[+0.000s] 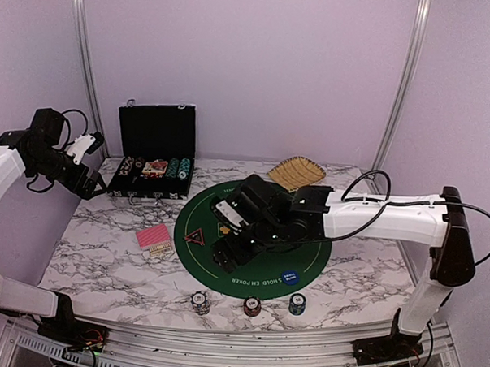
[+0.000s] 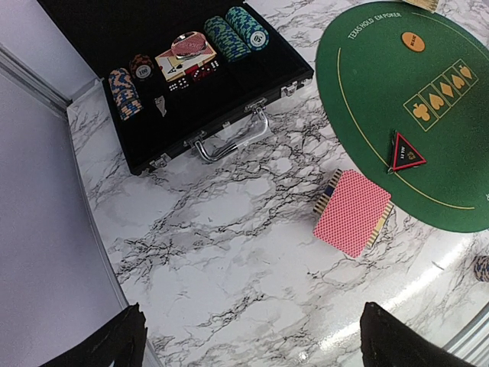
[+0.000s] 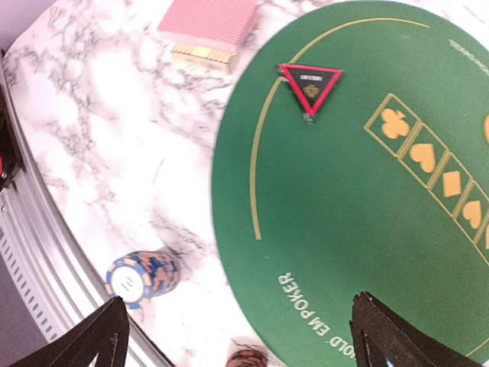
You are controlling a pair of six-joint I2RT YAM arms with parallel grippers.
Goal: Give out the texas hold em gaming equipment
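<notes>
Chips and buttons set out, cards not yet dealt

The round green mat (image 1: 311,255) is the reference. Three striped chip stacks (image 1: 253,306) stand on the table just off its near rim. A blue disc button (image 1: 289,276) lies on its near edge and an orange disc button (image 2: 412,41) on its far part. The black-red triangular marker (image 3: 310,82) sits on its left edge. The pink-red-backed card deck (image 2: 353,212) lies stacked askew on the table just left of the mat, so dealing looks undone. More chips sit in the open black case (image 2: 229,99) beyond the mat's far left.

The right gripper (image 3: 238,306) hovers over the mat's near-left part with fingers wide apart and nothing between them. The left gripper (image 2: 252,310), well left of the mat, is likewise spread and empty.

The mat reads "TEXAS HOLD EM POKER" beside five boxed suit symbols. The marker's lettering is too small to read
</notes>
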